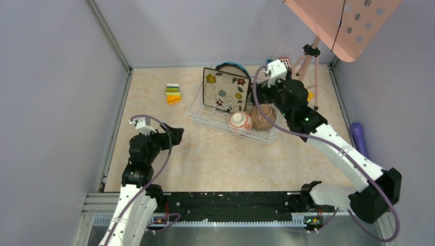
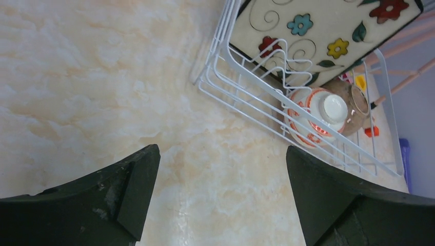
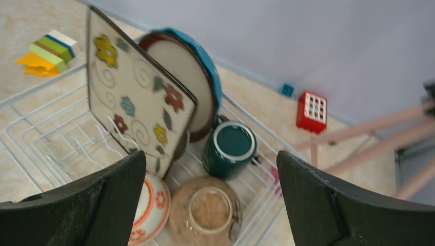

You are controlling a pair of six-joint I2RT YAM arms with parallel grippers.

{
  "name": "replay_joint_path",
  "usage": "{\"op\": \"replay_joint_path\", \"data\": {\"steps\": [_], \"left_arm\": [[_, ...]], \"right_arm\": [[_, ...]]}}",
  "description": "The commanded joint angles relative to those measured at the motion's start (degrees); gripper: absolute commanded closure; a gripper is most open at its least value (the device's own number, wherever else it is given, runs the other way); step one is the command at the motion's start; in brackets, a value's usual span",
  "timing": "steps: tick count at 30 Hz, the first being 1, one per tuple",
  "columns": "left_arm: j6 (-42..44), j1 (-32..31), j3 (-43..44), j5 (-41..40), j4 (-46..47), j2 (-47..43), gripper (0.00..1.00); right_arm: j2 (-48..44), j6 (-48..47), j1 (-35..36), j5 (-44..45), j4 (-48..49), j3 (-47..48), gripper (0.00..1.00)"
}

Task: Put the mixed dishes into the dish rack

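The dish rack (image 1: pixel 202 117) stands at the back middle of the table. The square floral plate (image 1: pixel 224 89) stands upright in it, with the blue plate's rim (image 1: pixel 233 65) behind it. The red-white bowl (image 1: pixel 240 122) and the tan bowl (image 1: pixel 262 117) lie upside down at the rack's front. In the right wrist view the brown-rimmed cream plate (image 3: pixel 177 72) and the teal mug (image 3: pixel 229 148) also sit in the rack (image 3: pixel 31 134). The white red-marked plate is hidden. My right gripper (image 3: pixel 211 177) is open and empty above the tan bowl (image 3: pixel 206 212). My left gripper (image 1: pixel 177 134) is open and empty over bare table, left of the rack (image 2: pixel 241 66).
Stacked toy blocks (image 1: pixel 173 93) lie left of the rack. A pink perforated stand (image 1: pixel 341 23) on a tripod (image 1: pixel 309 56) stands at the back right. A purple cylinder (image 1: pixel 358 136) lies by the right wall. A red block (image 3: pixel 311 110) sits behind the rack. Walls close three sides.
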Motion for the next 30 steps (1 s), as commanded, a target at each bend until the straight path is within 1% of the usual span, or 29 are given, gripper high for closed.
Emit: {"op": "replay_joint_path", "data": {"steps": [1,2,3,4,5,7,10,12,14,16,17,19,21,23,25,26,27,28,29,30], "left_arm": [[-4.86,-0.31,-6.11,-7.79,16.61,-2.35,0.02],[-4.84,-0.36,-6.68,-9.68,16.96,-2.11,0.02],[-5.39,-0.45,-6.89,-14.15,16.32,-1.85,0.07],[-6.23,-0.45,-7.07,-16.73,15.75,-1.67,0.09],[-5.79,-0.5,-7.99,-17.7,17.22,-1.47,0.09],[-3.28,-0.58,-9.85,-18.58,21.74,-1.06,0.07],[3.53,-0.63,-11.12,-21.03,26.42,-0.17,0.02],[8.44,-0.63,-11.38,-23.1,28.88,1.03,0.02],[12.54,-0.63,-11.81,-26.36,33.11,4.02,0.02],[14.58,-0.63,-12.75,-30.85,38.04,8.16,0.02],[16.77,-0.55,-13.22,-31.83,40.69,10.84,0.02],[19.62,-0.54,-13.77,-33.88,46.74,17.08,0.02],[20.91,-0.46,-13.94,-34.08,53.58,24.05,0.02],[22.14,-0.39,-13.59,-32.49,60.61,31.65,0.02],[24.55,-0.31,-11.99,-30.63,65.32,38.6,0.03],[25.7,-0.24,-10.51,-30.38,65.97,41.27,0.05],[26.71,-0.15,-8.76,-30.03,63.39,42.28,0.07],[27.42,0.24,-7.79,-29.76,61.9,42.75,0.07],[28.43,1.04,-7.97,-29.07,63.9,43.67,0.07],[29.06,1.81,-8.23,-28.48,66.13,44.55,0.06]], "right_arm": [[-11.35,11.7,-5.77,8.5,8.97,-15.7,0.05],[-13.75,14.96,-8.14,8.56,9.76,-19.64,0.05],[-16.49,17.49,-10.51,8.92,11.16,-23.12,0.04],[-19.11,20.48,-13.08,9.11,12.21,-26.94,0.04],[-21.79,22.5,-15.96,8.25,13.78,-30.56,0.04],[-27.14,24.08,-21.26,6.57,16.3,-36.64,0.03],[-29.0,23.65,-24.66,8.79,16.76,-41.39,0.01],[-28.32,22.1,-25.1,10.24,18.48,-44.12,0.01],[-27.18,19.46,-25.24,9.62,25.23,-48.18,0.01],[-25.24,15.11,-25.54,7.14,35.82,-53.64,0.01],[-24.02,14.51,-25.88,6.82,39.42,-54.93,0.01],[-20.9,15.25,-27.3,5.84,41.16,-55.07,0.01],[-17.59,17.04,-29.31,4.14,43.72,-55.53,0.01],[-13.96,19.26,-31.46,0.48,50.46,-57.81,0.01],[-9.39,21.11,-33.11,-1.07,57.0,-59.53,0.02],[-7.57,21.3,-33.33,-2.03,58.93,-59.74,0.02],[-5.8,21.04,-33.36,-2.63,60.11,-59.62,0.02],[-4.35,20.6,-33.36,-3.38,61.75,-59.49,0.03],[-3.34,19.98,-33.35,-4.4,62.19,-58.86,0.03],[-2.67,18.9,-33.34,-5.32,60.56,-57.65,0.03]]}}
